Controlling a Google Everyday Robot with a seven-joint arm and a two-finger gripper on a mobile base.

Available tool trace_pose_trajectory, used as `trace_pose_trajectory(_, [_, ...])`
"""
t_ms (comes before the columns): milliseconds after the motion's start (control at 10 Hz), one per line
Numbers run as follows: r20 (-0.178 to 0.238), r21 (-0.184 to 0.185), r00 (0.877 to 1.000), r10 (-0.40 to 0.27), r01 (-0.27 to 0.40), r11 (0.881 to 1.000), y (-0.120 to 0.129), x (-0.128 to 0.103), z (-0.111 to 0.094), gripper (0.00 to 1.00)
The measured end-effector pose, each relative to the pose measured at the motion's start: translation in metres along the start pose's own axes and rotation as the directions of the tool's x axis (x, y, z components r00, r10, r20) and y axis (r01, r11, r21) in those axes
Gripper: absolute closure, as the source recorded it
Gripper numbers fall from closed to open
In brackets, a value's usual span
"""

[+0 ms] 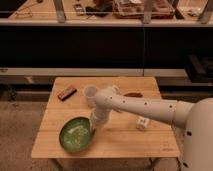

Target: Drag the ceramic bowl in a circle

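Now, the ceramic bowl (75,135) is at the front left of the wooden table (120,146), with the gripper (92,129) clenched at its right rim.

Green and shallow, the bowl is tilted near the table's front edge, pale rings showing inside. The gripper's tip meets the rim from above, but whether the rim is pinched between the closed fingers cannot be told. The white arm (145,106) reaches in from the right. Behind the bowl stands a small translucent cup (90,92). A dark bar (66,93) lies to its left, a reddish-brown item (132,94) lies toward the back right, and a small white object (143,123) lies just in front of the arm.
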Motion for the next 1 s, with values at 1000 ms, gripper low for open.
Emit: trace_pose_trajectory(1000, [-0.044, -0.121, 0.99, 0.132, -0.136, 0.983, 0.164, -0.064, -0.04, 1.0])
